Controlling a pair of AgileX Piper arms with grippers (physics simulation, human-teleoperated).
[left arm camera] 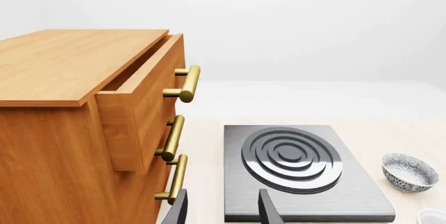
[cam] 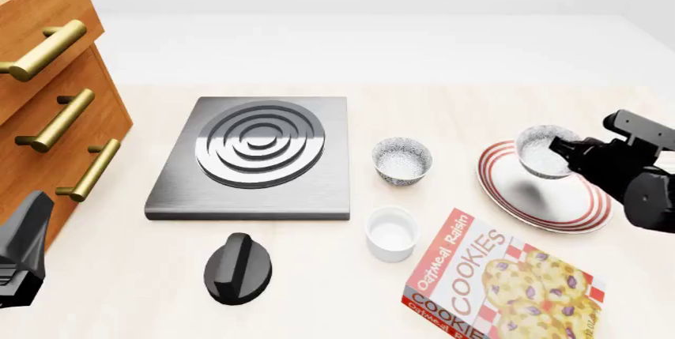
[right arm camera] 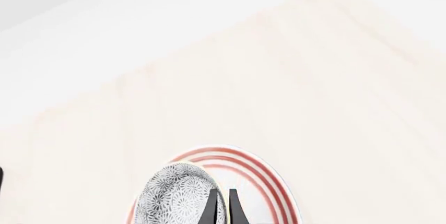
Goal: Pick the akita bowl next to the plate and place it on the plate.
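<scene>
While the right gripper point(cam: 562, 152) carries the akita bowl point(cam: 544, 150) above the plate point(cam: 570, 206), its fingers point(right arm camera: 211, 209) are pinched close on the bowl's rim, and the bowl hangs tilted on its side over the plate's far half, seemingly clear of it. By my reading this is the placing step: the bowl is lifted and over its target but not set down. Next it needs lowering to the plate's middle, levelled so it lands on its base, before the fingers part. A second speckled bowl point(cam: 402, 160) sits well left of the plate, beside the stove plate point(cam: 253, 159). Far from the plate, the left gripper point(left arm camera: 221, 208) waits near the cabinet point(left arm camera: 70, 130), fingers apart and holding nothing.
</scene>
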